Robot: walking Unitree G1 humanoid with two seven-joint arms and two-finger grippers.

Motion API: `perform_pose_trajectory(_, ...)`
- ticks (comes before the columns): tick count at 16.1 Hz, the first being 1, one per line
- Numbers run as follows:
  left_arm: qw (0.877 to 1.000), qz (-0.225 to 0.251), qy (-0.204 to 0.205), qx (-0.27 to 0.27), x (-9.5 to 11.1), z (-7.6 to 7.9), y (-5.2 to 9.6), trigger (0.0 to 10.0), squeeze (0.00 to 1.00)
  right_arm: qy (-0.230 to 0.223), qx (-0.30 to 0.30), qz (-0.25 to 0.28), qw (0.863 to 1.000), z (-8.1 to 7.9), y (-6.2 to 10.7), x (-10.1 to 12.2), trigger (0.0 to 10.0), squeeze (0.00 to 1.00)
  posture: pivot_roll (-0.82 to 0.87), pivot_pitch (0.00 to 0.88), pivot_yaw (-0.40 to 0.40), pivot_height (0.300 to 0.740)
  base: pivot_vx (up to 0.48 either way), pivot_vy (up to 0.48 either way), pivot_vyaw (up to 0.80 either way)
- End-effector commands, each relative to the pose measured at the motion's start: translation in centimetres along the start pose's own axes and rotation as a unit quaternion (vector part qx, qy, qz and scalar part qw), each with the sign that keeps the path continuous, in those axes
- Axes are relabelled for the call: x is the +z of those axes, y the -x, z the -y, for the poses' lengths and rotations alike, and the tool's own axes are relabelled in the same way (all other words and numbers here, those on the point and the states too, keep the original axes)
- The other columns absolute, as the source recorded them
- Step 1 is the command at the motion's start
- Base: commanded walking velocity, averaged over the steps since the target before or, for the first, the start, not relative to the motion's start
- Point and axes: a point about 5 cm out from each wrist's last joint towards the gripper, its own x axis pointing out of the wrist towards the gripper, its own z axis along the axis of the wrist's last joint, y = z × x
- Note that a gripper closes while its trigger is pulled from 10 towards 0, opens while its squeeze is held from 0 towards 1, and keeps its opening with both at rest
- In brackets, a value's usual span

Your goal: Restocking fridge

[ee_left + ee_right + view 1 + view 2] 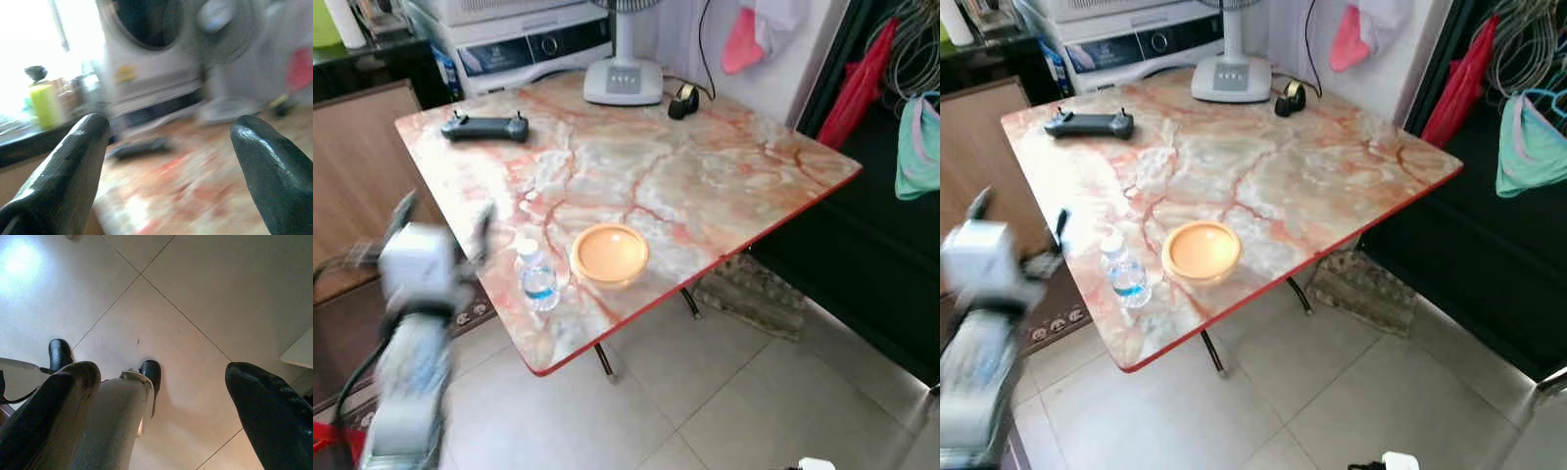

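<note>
A small clear water bottle (537, 277) with a blue label stands upright near the front corner of the marble-patterned table (705, 186). An orange bowl (609, 254) sits just to its right. My left gripper (445, 220) is raised at the table's left edge, blurred, a little left of the bottle and apart from it. In the left wrist view its fingers (73, 161) stand wide apart with nothing between them, looking across the tabletop. My right gripper (161, 377) hangs idle over the tiled floor, open and empty.
A black controller (485, 127), a fan base (623, 80) and a tape dispenser (682, 100) lie at the table's far side. A white appliance (529, 44) stands behind. Clothes (920, 147) hang at the right. A folded mat (754, 294) lies under the table.
</note>
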Motion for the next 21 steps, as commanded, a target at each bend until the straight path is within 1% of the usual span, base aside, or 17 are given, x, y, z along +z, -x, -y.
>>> perform_pose_trajectory(1, 0.999, 0.001, 0.032, -0.035, 1.2, 1.4, -0.6, 10.0, 0.00, 0.001, -0.004, -0.010, 1.000, 0.3, 0.2, -0.5, 10.0, 0.00, 0.15, 0.076, -0.045, 0.740, 0.000, 0.000, 0.00)
perform_pose_trajectory(2, 0.998, 0.003, 0.046, -0.050, 2.0, 2.1, -1.1, 10.0, 0.00, 0.001, -0.004, -0.010, 1.000, 0.3, 0.2, -0.5, 10.0, 0.00, 0.15, 0.076, -0.045, 0.740, 0.000, 0.000, 0.00)
perform_pose_trajectory(3, 0.995, -0.009, 0.074, -0.065, 2.7, 2.6, -1.8, 10.0, 0.00, 0.000, -0.005, -0.010, 1.000, 0.3, 0.1, -0.5, 10.0, 0.00, 0.15, 0.080, -0.046, 0.740, 0.000, 0.000, 0.00)
perform_pose_trajectory(4, 0.994, -0.015, 0.090, -0.067, 3.2, 2.7, -2.3, 10.0, 0.00, 0.000, -0.005, -0.010, 1.000, 0.3, 0.1, -0.5, 10.0, 0.00, 0.15, 0.080, -0.046, 0.740, 0.000, 0.000, 0.00)
perform_pose_trajectory(5, 0.993, -0.027, 0.097, -0.067, 3.7, 2.7, -2.7, 10.0, 0.00, 0.000, -0.005, -0.010, 1.000, 0.3, 0.1, -0.5, 10.0, 0.00, 0.15, 0.080, -0.047, 0.740, 0.000, 0.000, 0.00)
perform_pose_trajectory(6, 0.992, -0.048, 0.093, -0.063, 4.2, 2.3, -3.4, 10.0, 0.00, 0.000, -0.005, -0.010, 1.000, 0.3, 0.1, -0.4, 10.0, 0.00, 0.15, 0.081, -0.045, 0.740, 0.000, 0.000, 0.00)
perform_pose_trajectory(7, 0.991, -0.065, 0.098, -0.059, 4.9, 1.8, -4.2, 10.0, 0.00, 0.001, -0.005, -0.010, 1.000, 0.3, 0.1, -0.4, 10.0, 0.00, 0.15, 0.081, -0.046, 0.740, 0.000, 0.000, 0.00)
perform_pose_trajectory(8, 0.991, -0.062, 0.095, -0.065, 5.2, 1.7, -4.4, 10.0, 0.00, 0.002, -0.004, -0.010, 1.000, 0.3, 0.1, -0.4, 10.0, 0.00, 0.16, 0.080, -0.045, 0.740, 0.000, 0.000, 0.00)
perform_pose_trajectory(9, 0.992, -0.068, 0.088, -0.065, 5.0, 1.8, -4.1, 10.0, 0.00, 0.002, -0.004, -0.010, 1.000, 0.3, 0.1, -0.4, 10.0, 0.00, 0.16, 0.080, -0.045, 0.740, 0.000, 0.000, 0.00)
perform_pose_trajectory(10, 0.992, -0.098, 0.070, -0.040, 3.5, 1.7, -3.1, 10.0, 0.00, 0.003, -0.004, -0.010, 1.000, 0.2, 0.1, -0.4, 10.0, 0.00, 0.15, 0.079, -0.045, 0.740, 0.000, 0.000, 0.00)
perform_pose_trajectory(11, 0.991, -0.109, 0.068, -0.030, 2.7, 1.8, -2.2, 10.0, 0.00, 0.003, -0.004, -0.010, 1.000, 0.2, 0.1, -0.4, 10.0, 0.00, 0.15, 0.080, -0.042, 0.740, 0.000, 0.000, 0.00)
perform_pose_trajectory(14, 0.991, -0.123, 0.043, -0.024, 1.4, 1.8, -0.1, 10.0, 0.00, 0.006, -0.006, -0.010, 1.000, 0.3, 0.1, -0.4, 10.0, 0.00, 0.14, 0.080, -0.045, 0.740, 0.000, 0.000, 0.00)
perform_pose_trajectory(16, 0.991, -0.131, 0.030, -0.027, 1.3, 1.5, 0.3, 10.0, 0.00, 0.006, -0.006, -0.010, 1.000, 0.3, 0.1, -0.3, 10.0, 0.00, 0.14, 0.081, -0.046, 0.740, 0.000, 0.000, 0.00)
perform_pose_trajectory(18, 0.990, -0.132, -0.022, -0.046, 1.1, 1.0, 1.0, 10.0, 0.00, 0.009, -0.005, -0.010, 1.000, 0.4, 0.2, -0.3, 10.0, 0.00, 0.15, 0.080, -0.049, 0.740, 0.000, 0.000, 0.00)
perform_pose_trajectory(19, 0.990, -0.134, -0.026, -0.046, 0.9, 0.9, 1.1, 10.0, 0.00, 0.009, -0.005, -0.010, 1.000, 0.4, 0.1, -0.2, 10.0, 0.00, 0.14, 0.080, -0.046, 0.740, 0.000, 0.000, 0.00)
perform_pose_trajectory(21, 0.991, -0.123, -0.018, -0.040, 1.2, 0.9, 0.6, 10.0, 0.00, 0.010, -0.004, -0.010, 1.000, 0.4, 0.1, -0.2, 10.0, 0.00, 0.14, 0.080, -0.046, 0.740, 0.000, 0.000, 0.00)
